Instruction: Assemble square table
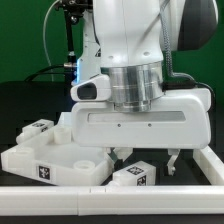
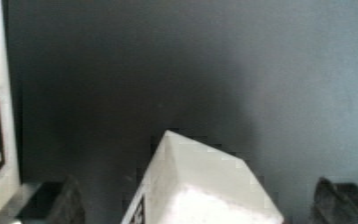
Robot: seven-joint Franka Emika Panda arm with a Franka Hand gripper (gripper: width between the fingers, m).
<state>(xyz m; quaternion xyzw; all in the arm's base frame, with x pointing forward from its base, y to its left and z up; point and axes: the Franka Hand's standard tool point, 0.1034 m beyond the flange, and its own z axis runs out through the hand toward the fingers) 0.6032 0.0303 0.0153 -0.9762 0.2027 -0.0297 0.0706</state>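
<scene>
One square tabletop (image 1: 45,160) and two tagged legs face you: near leg (image 1: 133,176) at the bench's (image 1: 15,115) front edge, between the gripper's (image 1: 145,160) wide-open fingers (image 1: 172,157); far leg (image 1: 40,128) behind; tags (image 1: 47,171) show patterns only.

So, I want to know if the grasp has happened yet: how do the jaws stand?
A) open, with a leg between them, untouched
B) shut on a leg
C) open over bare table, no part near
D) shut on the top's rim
A: the wrist view shows the leg between the wide-open jaws, with dark table visible either side of it.
</scene>
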